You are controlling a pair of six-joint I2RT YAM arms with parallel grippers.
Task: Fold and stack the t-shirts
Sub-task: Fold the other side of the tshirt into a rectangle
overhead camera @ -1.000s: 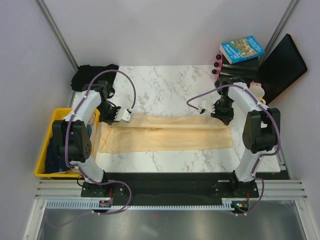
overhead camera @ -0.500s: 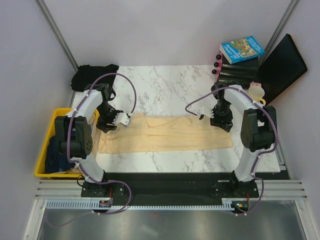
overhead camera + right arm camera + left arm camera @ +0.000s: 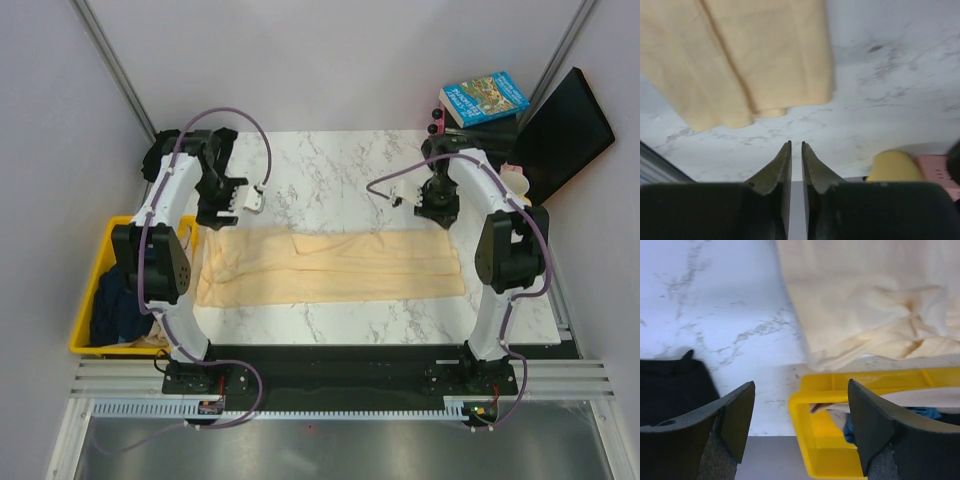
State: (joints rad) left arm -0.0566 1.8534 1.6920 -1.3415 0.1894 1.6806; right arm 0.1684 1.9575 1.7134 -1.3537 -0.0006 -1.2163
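Just off the marble table's (image 3: 330,165) left edge, a yellow bin (image 3: 78,310) holds a navy t-shirt (image 3: 108,310). A black t-shirt (image 3: 165,155) sits at the far left corner. The left gripper (image 3: 248,199) has just let go and lifted toward the far edge, jaws wide and empty. The cream-yellow t-shirt (image 3: 330,265) lies as a long folded band across the middle. The right gripper (image 3: 403,196) has risen too, jaws nearly together and empty. This fold looks finished, and bare marble behind and in front leaves working room.
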